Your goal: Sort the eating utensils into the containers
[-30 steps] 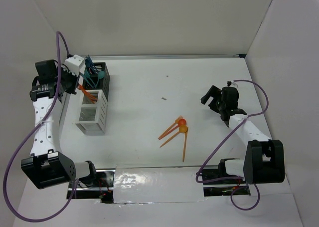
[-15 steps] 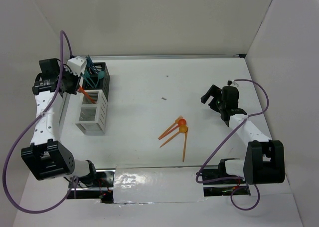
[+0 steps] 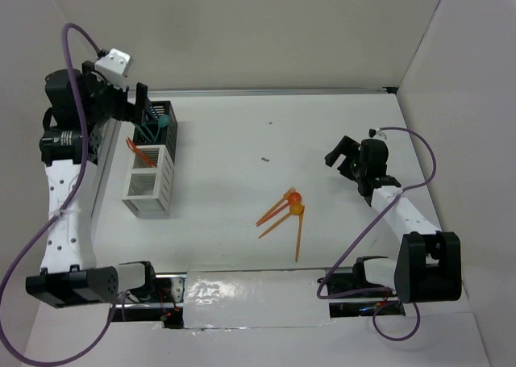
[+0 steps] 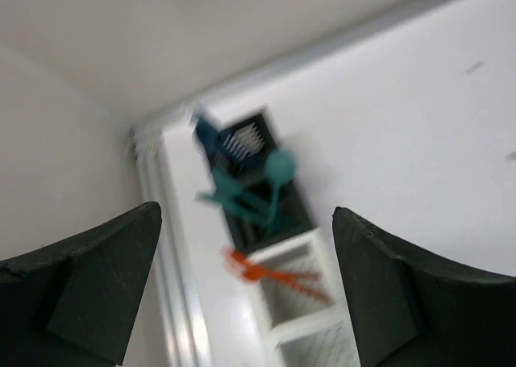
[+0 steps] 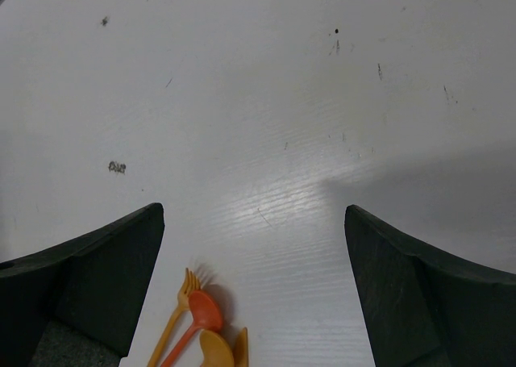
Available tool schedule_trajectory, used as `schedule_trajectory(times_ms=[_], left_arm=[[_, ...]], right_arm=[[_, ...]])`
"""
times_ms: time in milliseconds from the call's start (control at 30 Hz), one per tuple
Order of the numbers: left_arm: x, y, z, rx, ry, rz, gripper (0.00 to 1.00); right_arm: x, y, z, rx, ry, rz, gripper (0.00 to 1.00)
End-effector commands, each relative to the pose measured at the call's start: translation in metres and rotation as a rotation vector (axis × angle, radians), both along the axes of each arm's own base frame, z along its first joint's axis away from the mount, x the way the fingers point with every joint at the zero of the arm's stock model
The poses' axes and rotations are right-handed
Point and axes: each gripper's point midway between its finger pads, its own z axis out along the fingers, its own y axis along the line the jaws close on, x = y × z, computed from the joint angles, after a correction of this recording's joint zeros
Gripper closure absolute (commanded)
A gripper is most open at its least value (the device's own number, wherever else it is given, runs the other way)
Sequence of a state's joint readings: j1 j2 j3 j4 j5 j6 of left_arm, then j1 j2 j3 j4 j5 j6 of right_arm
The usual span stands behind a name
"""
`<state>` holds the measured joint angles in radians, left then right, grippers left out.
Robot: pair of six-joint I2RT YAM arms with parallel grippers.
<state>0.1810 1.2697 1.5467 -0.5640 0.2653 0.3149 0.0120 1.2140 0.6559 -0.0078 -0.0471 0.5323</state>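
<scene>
The black container (image 3: 160, 127) stands at the far left with teal and blue utensils (image 3: 151, 120) upright in it. In front of it is the white container (image 3: 150, 183), with red-orange utensils (image 3: 140, 151) leaning in its far compartment. My left gripper (image 3: 135, 102) hangs open and empty above both containers. The left wrist view, blurred, shows the black container (image 4: 256, 214), the teal utensils (image 4: 260, 188), the red-orange utensils (image 4: 278, 277) and the white container (image 4: 322, 335) between its fingers (image 4: 89, 290). Several orange utensils (image 3: 287, 210) lie mid-table. My right gripper (image 3: 341, 163) is open, just right of them (image 5: 197, 328).
A small dark speck (image 3: 264, 160) lies on the white table (image 3: 234, 133). White walls close in the back and both sides. A shiny taped strip (image 3: 250, 290) runs along the near edge between the arm bases.
My left gripper has opened, lifted and drawn back from the white container, leaving a red-orange utensil leaning in its far compartment. The right arm has barely moved.
</scene>
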Motion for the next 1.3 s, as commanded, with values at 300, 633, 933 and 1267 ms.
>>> schedule_trajectory(times_ms=[300, 633, 933, 1267], left_arm=[[-0.038, -0.302, -0.063, -0.2, 0.247, -0.696, 0.08], [-0.09, -0.408, -0.177, -0.172, 0.512, -0.828, 0.3], [-0.119, -0.443, -0.261, -0.054, 0.671, -0.815, 0.43], [-0.113, -0.444, -0.308, -0.014, 0.72, -0.769, 0.51]], right_arm=[[-0.021, -0.008, 0.021, -0.015, -0.049, -0.035, 0.01], [-0.044, -0.021, 0.016, -0.032, 0.003, -0.113, 0.0], [-0.046, -0.018, 0.017, -0.023, 0.003, -0.101, 0.0], [-0.049, -0.024, 0.012, -0.048, 0.018, -0.126, 0.0]])
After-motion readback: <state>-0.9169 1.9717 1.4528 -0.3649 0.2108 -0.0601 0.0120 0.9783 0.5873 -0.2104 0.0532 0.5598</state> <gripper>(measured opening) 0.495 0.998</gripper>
